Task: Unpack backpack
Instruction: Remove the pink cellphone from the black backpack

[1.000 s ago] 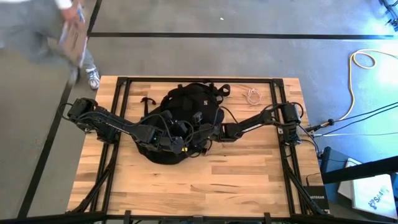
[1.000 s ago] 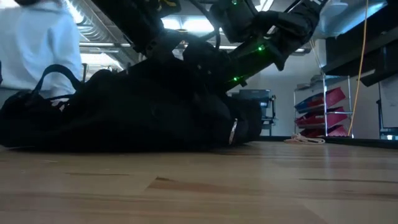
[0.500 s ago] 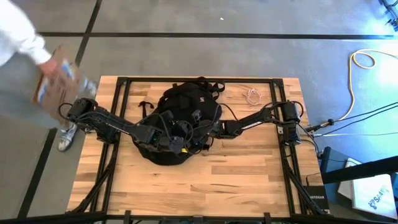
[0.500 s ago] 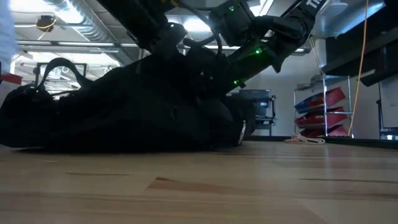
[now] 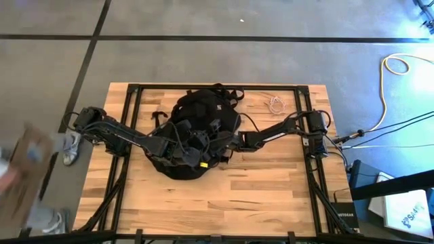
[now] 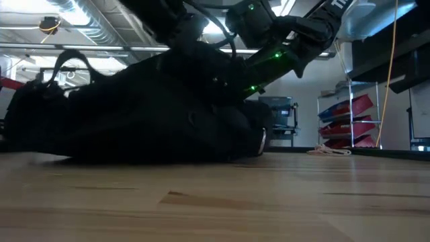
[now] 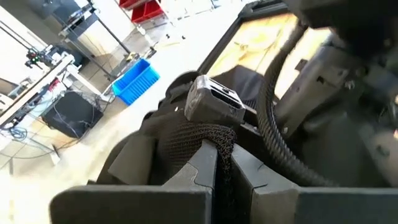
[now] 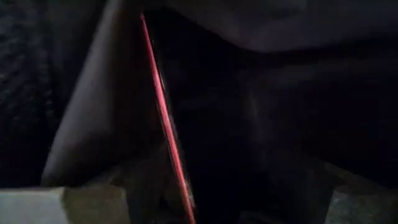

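The black backpack (image 5: 200, 129) lies on its side mid-table, its loop handle (image 6: 74, 64) sticking up in the low view. My left gripper (image 5: 192, 147) reaches in from the table's left and is shut on a strip of the backpack's black mesh (image 7: 202, 134), just below a grey plastic clip (image 7: 214, 102). My right gripper (image 5: 222, 144) comes from the right, its fingers apart inside the backpack. Its wrist view is dark, with only black fabric and a thin red edge (image 8: 163, 118) between the fingers. My left gripper (image 7: 217, 163) pinches a bunched fold of the black mesh (image 7: 210, 144) between its two fingers. They come almost level from the table's left, tipped slightly down. The mesh rises out of the fingertips toward the grey clip, and the backpack's bulk stays on the table. My right gripper: I cannot tell whether its fingers touch the fabric or the red-edged thing.
A coil of white cord (image 5: 274, 104) lies on the table at the far right. A person (image 5: 27, 179) carrying a flat cardboard thing passes beside the table's left edge. Bare wood (image 5: 224, 203) stretches along the near side.
My left gripper has risen a little with the mesh in its hold. In the low view the backpack's upper side and its loop handle stand higher than before. The person beside the table has walked from its far left corner toward its near left.
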`<state>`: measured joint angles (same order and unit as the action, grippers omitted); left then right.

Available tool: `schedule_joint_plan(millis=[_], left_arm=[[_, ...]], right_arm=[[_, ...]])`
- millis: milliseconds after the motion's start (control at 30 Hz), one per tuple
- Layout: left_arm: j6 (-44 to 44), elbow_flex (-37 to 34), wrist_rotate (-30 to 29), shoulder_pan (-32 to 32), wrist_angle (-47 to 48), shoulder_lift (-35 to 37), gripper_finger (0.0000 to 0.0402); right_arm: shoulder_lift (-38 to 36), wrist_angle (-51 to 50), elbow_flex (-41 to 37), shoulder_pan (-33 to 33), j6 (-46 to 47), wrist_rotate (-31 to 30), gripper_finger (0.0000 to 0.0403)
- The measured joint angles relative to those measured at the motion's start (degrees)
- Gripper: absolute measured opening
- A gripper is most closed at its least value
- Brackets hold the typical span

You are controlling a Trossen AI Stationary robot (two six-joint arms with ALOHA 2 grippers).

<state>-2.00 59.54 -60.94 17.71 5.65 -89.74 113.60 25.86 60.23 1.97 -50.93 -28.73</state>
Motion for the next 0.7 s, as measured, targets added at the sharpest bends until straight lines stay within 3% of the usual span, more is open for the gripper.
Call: schedule_joint_plan(millis=[133,700], left_arm=[[3.25,1.83,-0.46,0.84,-0.08,0.05,0.0000],[6.52,4.12,-2.93,1.84,0.79,0.18,0.0000]], right_arm=[[0.00,2.84,0.00,1.29,-1.88,-4.70,0.0248],[0.07,13.31,-0.02,1.47,-0.59,-9.24,0.0248]])
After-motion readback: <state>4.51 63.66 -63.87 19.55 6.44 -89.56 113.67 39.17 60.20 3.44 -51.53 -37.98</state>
